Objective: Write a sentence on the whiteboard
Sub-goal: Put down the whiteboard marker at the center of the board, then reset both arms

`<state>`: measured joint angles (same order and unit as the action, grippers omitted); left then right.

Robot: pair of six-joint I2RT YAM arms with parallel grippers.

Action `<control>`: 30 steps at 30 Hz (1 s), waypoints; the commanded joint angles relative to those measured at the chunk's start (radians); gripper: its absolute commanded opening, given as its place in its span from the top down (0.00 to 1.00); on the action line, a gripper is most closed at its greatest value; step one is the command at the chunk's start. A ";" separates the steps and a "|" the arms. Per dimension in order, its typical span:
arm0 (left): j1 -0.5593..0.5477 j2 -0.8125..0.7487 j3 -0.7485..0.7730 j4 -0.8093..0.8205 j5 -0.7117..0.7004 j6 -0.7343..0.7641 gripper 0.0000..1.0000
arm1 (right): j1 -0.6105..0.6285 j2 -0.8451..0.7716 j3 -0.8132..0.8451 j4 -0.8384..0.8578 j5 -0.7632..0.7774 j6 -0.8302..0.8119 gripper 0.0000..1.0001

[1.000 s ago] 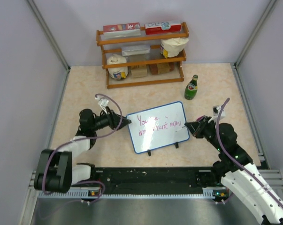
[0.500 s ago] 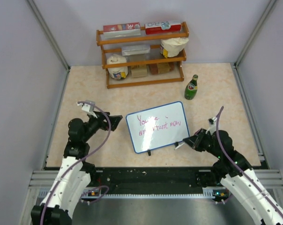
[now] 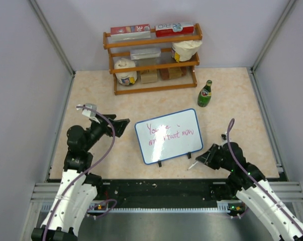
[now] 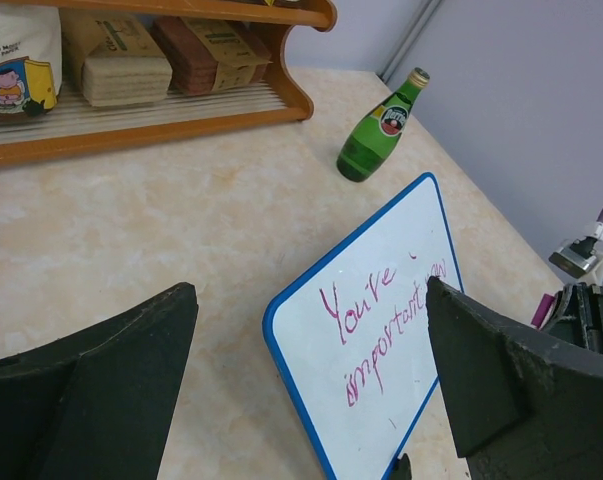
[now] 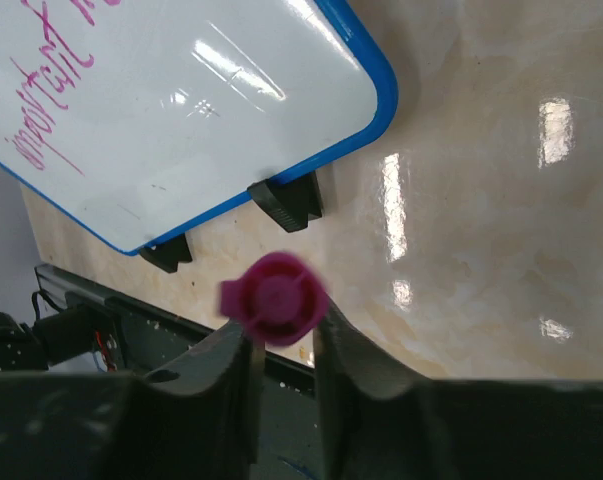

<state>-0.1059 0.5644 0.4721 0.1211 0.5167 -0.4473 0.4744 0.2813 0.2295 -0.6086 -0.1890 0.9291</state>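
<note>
Near the front edge of the beige marbled worktop (image 3: 231,100), my right tool (image 3: 201,159) pinches a slim magenta marker (image 3: 192,164) just beside the blue-framed white whiteboard (image 3: 169,135) standing mid-worktop, my left tool (image 3: 123,126) spread empty; a slack pinch could drop it overboard.

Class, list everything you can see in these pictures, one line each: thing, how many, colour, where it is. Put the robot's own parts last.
whiteboard: one, white with blue frame and pink writing, middle of the table, propped on black feet
bottle: one, green, behind the whiteboard, right of the shelf
shelf: one, brown wood, back of the table
packets: several, red, white and brown, on the shelf's tiers
marker: one, magenta end, held in the right tool
table: one, beige marbled, under everything
left tool: one, black, open, left of the whiteboard
right tool: one, black, shut on the marker, near the whiteboard's front right corner
</note>
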 commanded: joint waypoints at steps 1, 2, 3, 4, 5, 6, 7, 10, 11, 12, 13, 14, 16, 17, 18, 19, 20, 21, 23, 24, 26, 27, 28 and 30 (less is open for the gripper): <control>0.005 -0.014 0.033 0.066 0.043 -0.030 0.01 | -0.010 0.018 0.005 0.003 0.062 0.031 0.72; 0.005 -0.015 0.034 0.069 0.045 -0.033 0.01 | -0.010 0.024 0.010 0.003 0.075 0.033 0.68; 0.003 -0.014 0.036 0.072 0.045 -0.039 0.01 | -0.011 0.028 0.016 0.003 0.092 0.033 0.65; 0.005 -0.015 0.039 0.077 0.049 -0.045 0.01 | -0.010 0.036 0.021 0.004 0.108 0.033 0.59; 0.005 -0.015 0.036 0.084 0.052 -0.050 0.01 | -0.011 0.044 0.030 0.003 0.124 0.030 0.54; 0.003 -0.015 0.036 0.091 0.055 -0.054 0.01 | -0.011 0.050 0.040 0.003 0.135 0.024 0.50; 0.005 -0.014 0.034 0.098 0.059 -0.060 0.01 | -0.011 0.056 0.053 0.003 0.147 0.016 0.46; 0.005 -0.012 0.031 0.103 0.057 -0.068 0.01 | -0.011 0.076 0.099 0.003 0.180 -0.012 0.33; 0.005 -0.012 0.031 0.101 0.055 -0.070 0.01 | -0.011 0.082 0.116 0.003 0.186 -0.021 0.30; 0.005 -0.011 0.031 0.100 0.049 -0.071 0.01 | -0.011 0.088 0.137 0.003 0.186 -0.035 0.26; 0.005 -0.009 0.033 0.097 0.045 -0.074 0.01 | -0.011 0.093 0.154 0.004 0.218 -0.048 0.22; 0.005 -0.008 0.033 0.089 0.039 -0.074 0.01 | -0.011 0.101 0.172 0.003 0.232 -0.064 0.17; 0.005 -0.001 0.037 0.066 0.020 -0.073 0.01 | -0.011 0.116 0.204 0.006 0.259 -0.099 0.09; 0.005 0.000 0.039 0.052 0.008 -0.071 0.01 | -0.011 0.127 0.223 0.007 0.276 -0.117 0.07; 0.005 0.003 0.040 0.042 -0.007 -0.070 0.01 | -0.011 0.137 0.240 0.009 0.293 -0.140 0.06; 0.005 0.009 0.039 0.031 -0.029 -0.071 0.01 | -0.011 0.156 0.260 0.009 0.313 -0.163 0.05; 0.002 0.017 0.039 0.022 -0.053 -0.079 0.01 | -0.010 0.170 0.277 0.012 0.331 -0.194 0.04; 0.005 0.026 0.043 0.008 -0.079 -0.083 0.01 | -0.011 0.183 0.293 0.015 0.356 -0.219 0.04; 0.005 0.049 0.057 -0.030 -0.113 -0.083 0.01 | -0.011 0.211 0.323 0.027 0.394 -0.281 0.02; 0.003 0.060 0.066 -0.047 -0.127 -0.083 0.01 | -0.011 0.220 0.338 0.032 0.411 -0.314 0.02; 0.005 0.081 0.076 -0.075 -0.159 -0.077 0.01 | -0.011 0.248 0.364 0.046 0.454 -0.369 0.01; 0.005 0.089 0.079 -0.087 -0.173 -0.076 0.01 | -0.011 0.257 0.373 0.055 0.474 -0.393 0.01; 0.005 0.091 0.076 -0.093 -0.188 -0.073 0.01 | -0.011 0.265 0.383 0.067 0.497 -0.418 0.01; 0.005 0.089 0.065 -0.095 -0.224 -0.065 0.01 | -0.011 0.277 0.390 0.096 0.539 -0.453 0.01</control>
<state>-0.1059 0.6582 0.5076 0.0467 0.3840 -0.5224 0.4744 0.5362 0.5587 -0.6006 0.2230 0.6125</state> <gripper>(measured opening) 0.986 0.987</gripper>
